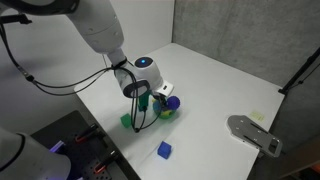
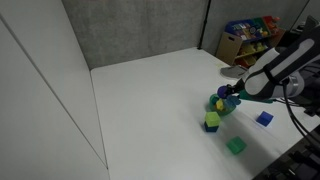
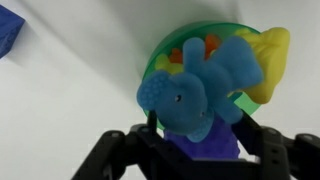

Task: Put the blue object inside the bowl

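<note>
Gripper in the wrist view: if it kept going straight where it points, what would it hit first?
Probably the bowl and the colourful pieces in it, directly beyond the blue object that the gripper is letting go of; depth is hard to judge.

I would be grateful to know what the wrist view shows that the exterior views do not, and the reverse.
Only the wrist view: the blue object close up, its lumpy outline clear. Only the exterior views: the arm, a green cube, a grey object. Both: the bowl and the dark blue cube.
</note>
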